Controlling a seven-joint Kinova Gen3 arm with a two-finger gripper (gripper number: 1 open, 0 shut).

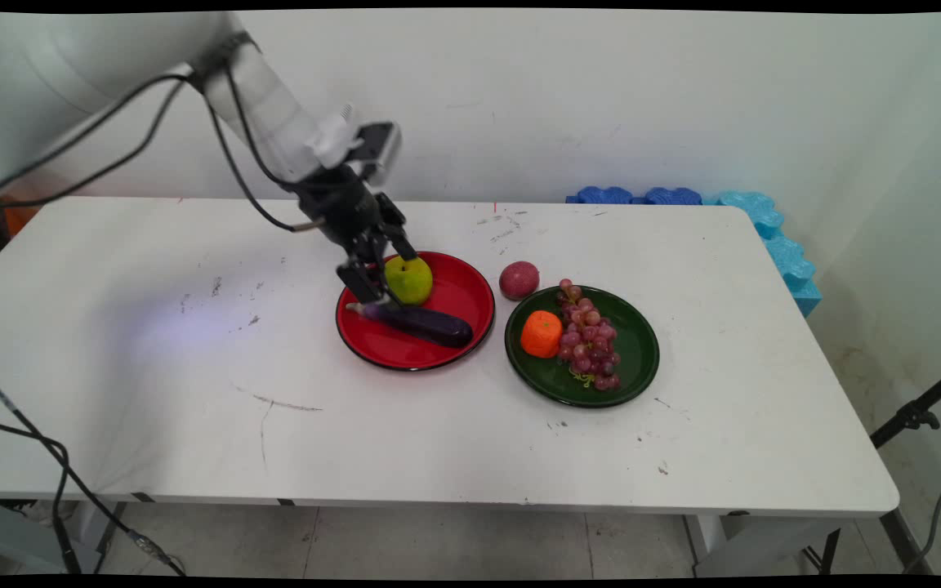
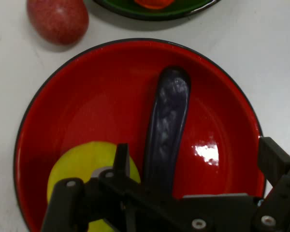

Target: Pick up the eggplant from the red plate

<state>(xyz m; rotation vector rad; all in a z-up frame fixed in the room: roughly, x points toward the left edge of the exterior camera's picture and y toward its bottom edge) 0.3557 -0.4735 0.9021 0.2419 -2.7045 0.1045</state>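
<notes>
**While the hand hangs low over the red plate: what we count on the tabletop**

1. Hand (image 2: 195, 147): black, two fingers, tilted down over the near-left part of the red plate. We record it as spread wide and gripping nothing. In the hand view one finger (image 2: 122, 157) stands between the apple and the eggplant, and the other is well clear on the eggplant's far side. We cannot tell whether the first finger touches either fruit.
2. Red plate (image 1: 470, 286): black-rimmed, at mid tabletop (image 1: 152, 367). It carries items 3 and 4.
3. Eggplant (image 1: 425, 324): dark purple, slim, lying flat across the plate. Its stem end lies under the hand, and its body runs between the two fingers.
4. Apple (image 1: 410, 280): yellow-green, upright, at the plate's rear, just beside the eggplant.
5. Reddish round fruit (image 1: 519, 280): bare on the tabletop, between the two plates at their far side.
6. Green plate (image 1: 638, 351): just right of the red one. It holds an orange (image 1: 541, 334) and, touching it, a bunch of red grapes (image 1: 589, 339).
7. Blue foam pieces (image 1: 764, 216): along the far right corner.
</notes>
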